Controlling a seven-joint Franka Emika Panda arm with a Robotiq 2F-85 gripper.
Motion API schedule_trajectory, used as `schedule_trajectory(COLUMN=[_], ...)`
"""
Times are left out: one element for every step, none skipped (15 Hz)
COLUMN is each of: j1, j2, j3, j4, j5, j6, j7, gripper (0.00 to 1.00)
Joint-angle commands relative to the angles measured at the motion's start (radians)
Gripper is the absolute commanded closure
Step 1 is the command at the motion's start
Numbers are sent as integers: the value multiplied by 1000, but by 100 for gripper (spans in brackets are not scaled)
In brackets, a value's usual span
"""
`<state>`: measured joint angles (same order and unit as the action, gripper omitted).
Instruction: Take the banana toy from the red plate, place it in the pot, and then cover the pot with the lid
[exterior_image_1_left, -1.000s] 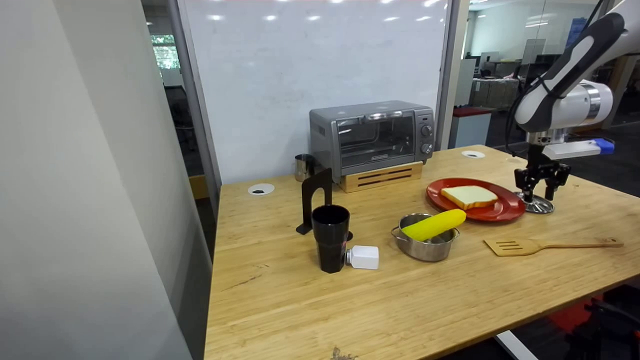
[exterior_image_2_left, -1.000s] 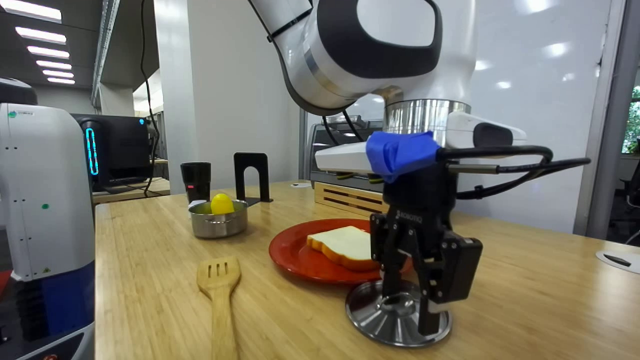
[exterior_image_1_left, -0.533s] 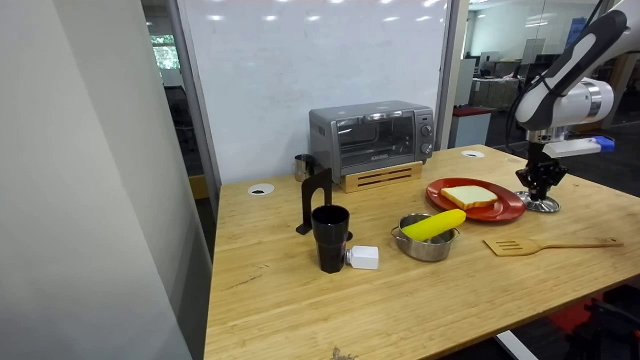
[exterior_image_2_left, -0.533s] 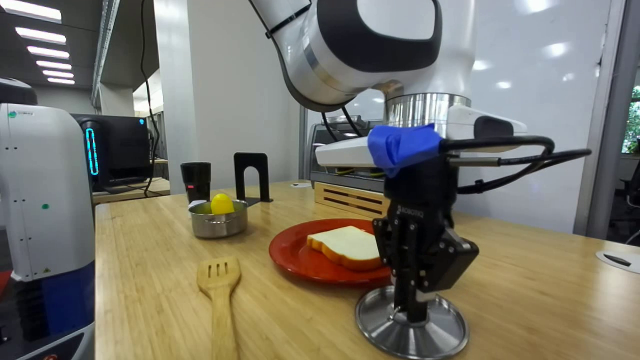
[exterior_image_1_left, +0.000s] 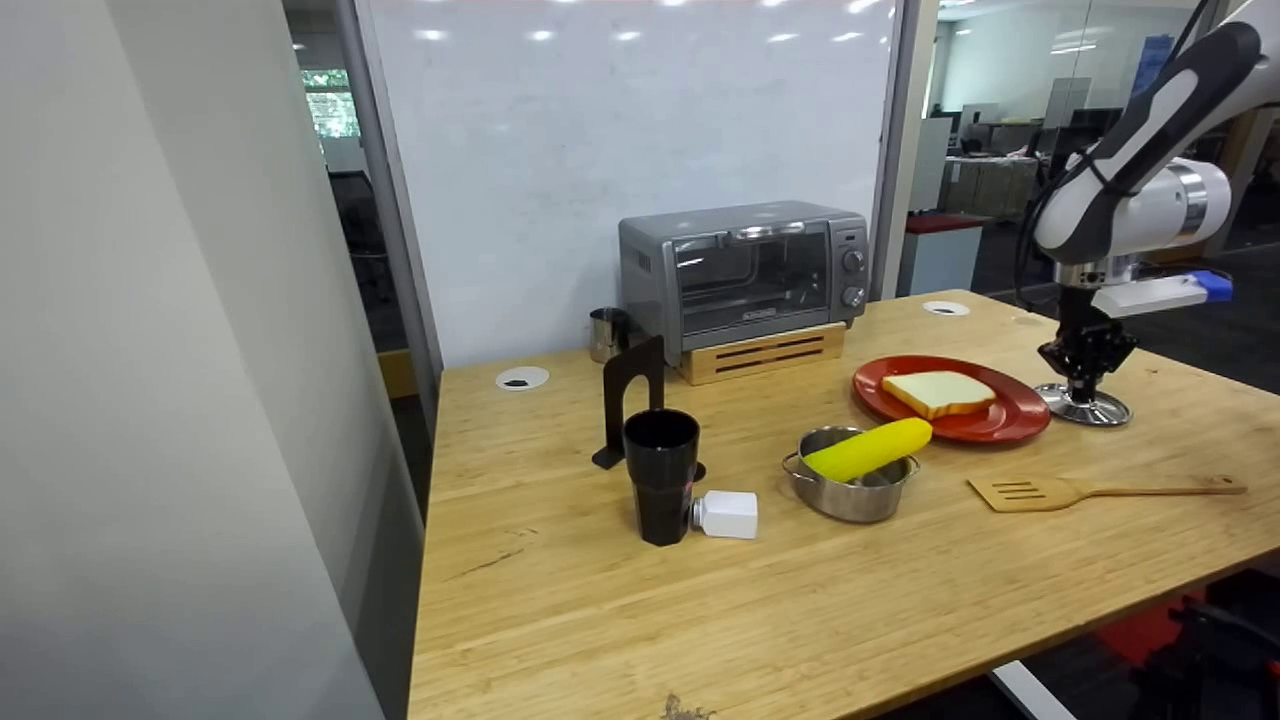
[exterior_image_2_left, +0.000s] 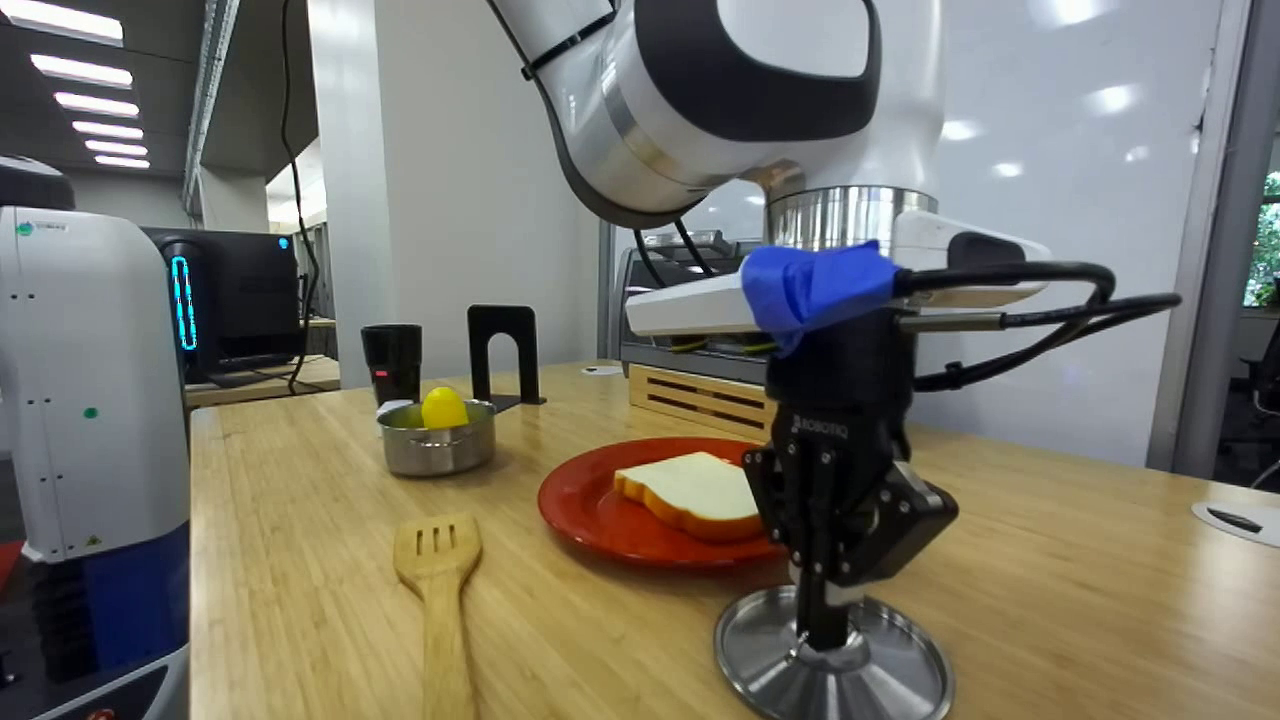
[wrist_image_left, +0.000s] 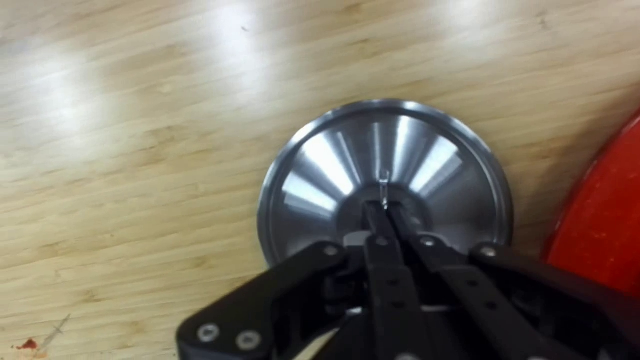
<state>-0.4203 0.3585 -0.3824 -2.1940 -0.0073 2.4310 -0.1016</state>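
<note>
At the wooden table (wrist_image_left: 150, 200), the pincer (wrist_image_left: 384, 207) grips a round, gleaming lid (wrist_image_left: 357, 172).

I view remotely a toaster oven (exterior_image_1_left: 750, 275) and wooden spatula (exterior_image_1_left: 1065, 491). White bottle (exterior_image_1_left: 729, 515) lies just beside black cup (exterior_image_1_left: 660, 485).

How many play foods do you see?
2: the banana in the pot, one end poking out, and the bread on the plate. Part of the pot's inside is hidden, so another could be there.
</note>
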Motion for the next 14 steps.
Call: schedule_trajectory(j1=[8,10,12,16,19,22,25,29,34,42,50,60,71,84], j2=[-78,-107,-131,-164,-194,-232,-268,-305,-338,-371,-400,-430,-454,-477], j3=[-15,-16,-17,-17,-16,-12,-10,-5,0,7,14,24,33,43], j4=[-57,-78,-95,-118,-137,-161,-186,-207,-227,-242,-258,-268,-277,-286], j5=[-97,-134,-166,-203,-240,-274,-309,-339,-368,-391,-409,-422,-433,-439], j6=[-55,-75,-87,-105,-122,-140,-150,-166,-180,-197,-206,-219,-223,-212], j7=[-43,-66,-78,-99,-119,-147,-165,-192,-215,-231,-250,-271,-287,-320], gripper=[99,99,99,99,99,99,99,99,99,99,99,99,99,99])
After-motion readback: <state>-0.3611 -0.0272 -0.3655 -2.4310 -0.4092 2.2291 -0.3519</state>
